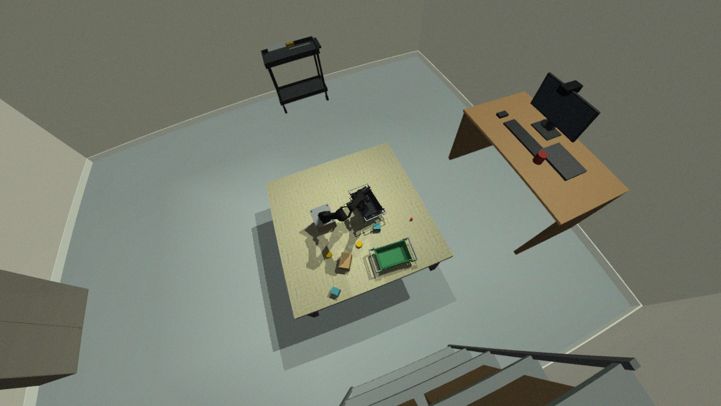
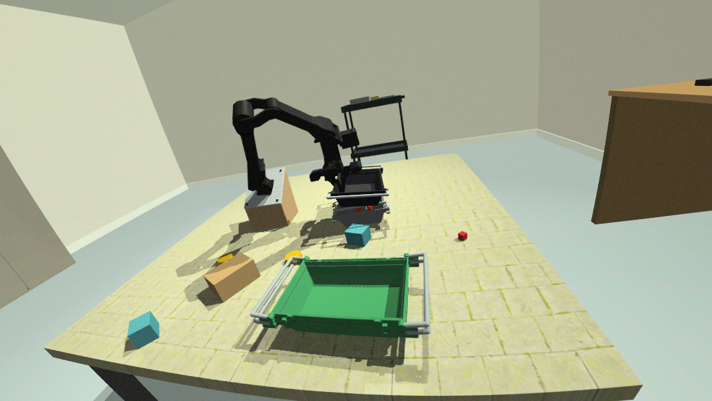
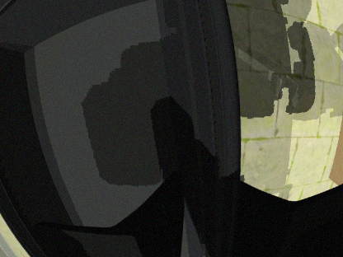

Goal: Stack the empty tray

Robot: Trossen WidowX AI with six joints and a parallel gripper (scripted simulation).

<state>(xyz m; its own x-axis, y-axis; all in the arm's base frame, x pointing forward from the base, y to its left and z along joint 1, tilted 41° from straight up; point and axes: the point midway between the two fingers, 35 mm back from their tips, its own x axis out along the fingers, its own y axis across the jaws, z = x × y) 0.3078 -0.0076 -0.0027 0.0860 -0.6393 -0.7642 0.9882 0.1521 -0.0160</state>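
Note:
The empty black tray [image 1: 374, 199] [image 2: 359, 201] [image 3: 224, 103] is above the loaded grey tray [image 2: 358, 217], looks about level, and has its wire bars out at its ends. My gripper [image 2: 337, 185] is shut on the black tray's side wall nearest the arm's base. In the wrist view that wall runs down between the dark fingers. Red blocks [image 2: 369, 208] show in the grey tray beneath the black one. The grey tray's bars are mostly hidden. I cannot tell whether the black tray touches them.
A green tray [image 1: 393, 255] [image 2: 348, 298] with bars outward stands near the front edge. A teal block [image 1: 377, 227] [image 2: 357, 235] is just in front of the stacked trays. A red cube [image 2: 462, 236], brown block [image 2: 232, 277], yellow discs and another teal block [image 2: 143, 329] lie around.

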